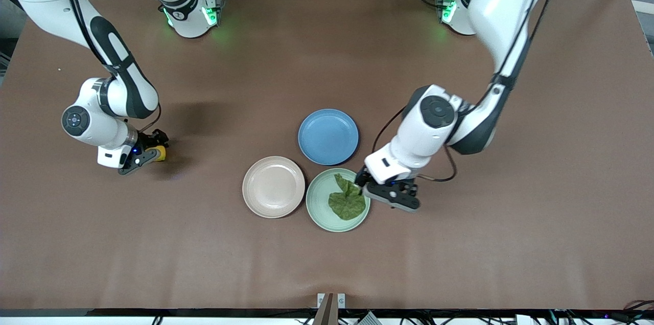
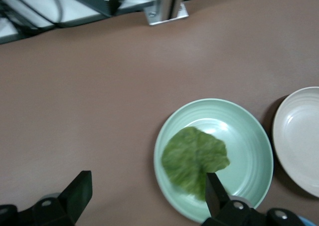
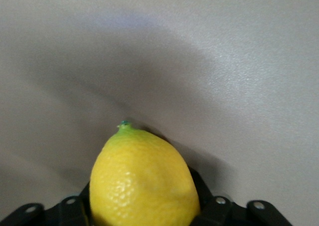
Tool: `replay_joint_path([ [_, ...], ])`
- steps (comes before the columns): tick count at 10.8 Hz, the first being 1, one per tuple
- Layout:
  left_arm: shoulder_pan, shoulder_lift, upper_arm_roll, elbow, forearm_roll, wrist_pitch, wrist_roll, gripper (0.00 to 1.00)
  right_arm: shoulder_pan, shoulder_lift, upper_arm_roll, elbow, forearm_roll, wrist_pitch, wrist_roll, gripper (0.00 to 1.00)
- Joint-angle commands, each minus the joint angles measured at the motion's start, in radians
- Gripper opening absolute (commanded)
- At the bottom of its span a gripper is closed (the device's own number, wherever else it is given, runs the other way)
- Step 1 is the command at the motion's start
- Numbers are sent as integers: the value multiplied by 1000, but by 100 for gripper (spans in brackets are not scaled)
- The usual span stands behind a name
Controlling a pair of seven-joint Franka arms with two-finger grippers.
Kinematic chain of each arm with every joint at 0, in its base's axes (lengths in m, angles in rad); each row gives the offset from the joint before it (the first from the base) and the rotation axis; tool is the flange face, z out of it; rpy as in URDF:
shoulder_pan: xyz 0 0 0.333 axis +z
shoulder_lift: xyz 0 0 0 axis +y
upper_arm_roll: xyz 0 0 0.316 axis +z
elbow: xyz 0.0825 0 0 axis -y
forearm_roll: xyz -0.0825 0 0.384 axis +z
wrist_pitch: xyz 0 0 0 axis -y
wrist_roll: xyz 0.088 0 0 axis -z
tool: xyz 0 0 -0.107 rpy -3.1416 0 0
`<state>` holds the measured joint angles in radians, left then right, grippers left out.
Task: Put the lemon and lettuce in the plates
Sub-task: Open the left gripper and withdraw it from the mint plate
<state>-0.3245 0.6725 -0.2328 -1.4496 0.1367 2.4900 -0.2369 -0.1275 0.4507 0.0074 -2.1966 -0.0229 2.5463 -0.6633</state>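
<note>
In the front view, we see the lettuce (image 1: 348,199) already lying in the mint plate (image 1: 319,212), low and just right of the frame's centre. The pink plate (image 1: 273,186) touches it on its left, bare, and a blue plate (image 1: 328,136) sits above the pair. The left gripper (image 1: 392,193) hangs at the mint plate's right rim, parted and holding nothing. At the left of the frame the right gripper (image 1: 148,154) is low over the tabletop (image 1: 511,238), closing around the lemon (image 1: 160,153), well apart from the plates. We judge the lemon's carry to the pink plate to be the step in hand.

In the left wrist view, the leaf (image 2: 194,161) fills the mint plate's (image 2: 249,136) left half, and the gripper's dark fingers (image 2: 75,196) stand wide apart at the bottom of the frame, one over the plate's edge. The pink plate (image 2: 299,136) shows at the right edge. We would lift this arm straight up and away so it does not drag the leaf or block the other arm's path.

In the right wrist view, the lemon (image 3: 144,181) sits bottom centre, pointed tip up-frame, between the right gripper's (image 3: 144,213) closing jaws. A round, smooth fruit can slip, so we should make the grip firm, raise it clear of the tabletop (image 3: 224,61), travel level, lower close to the pink plate's middle, then release so it does not roll off.
</note>
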Motion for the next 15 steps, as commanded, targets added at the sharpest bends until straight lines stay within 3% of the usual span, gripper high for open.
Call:
replay_joint_path([
  [1, 68, -154, -6, -31, -15, -231, 8, 100, -18, -4, 20, -12, -14, -1, 2, 64],
  [3, 122, -227, -5, -34, -15, -401, 7, 100, -14, -20, 20, 3, -6, -8, 7, 60],
  [6, 202, -310, -3, -35, -14, -596, 11, 100, 14, -29, 22, 108, 0, -176, 109, 58],
  [12, 297, -497, 1, -32, -14, -854, -5, 100, 135, -23, 23, 221, 6, -251, 316, 54],
  [15, 301, -566, 7, -31, -14, -937, -18, 100, 218, -12, 20, 277, 200, -281, 353, 56],
])
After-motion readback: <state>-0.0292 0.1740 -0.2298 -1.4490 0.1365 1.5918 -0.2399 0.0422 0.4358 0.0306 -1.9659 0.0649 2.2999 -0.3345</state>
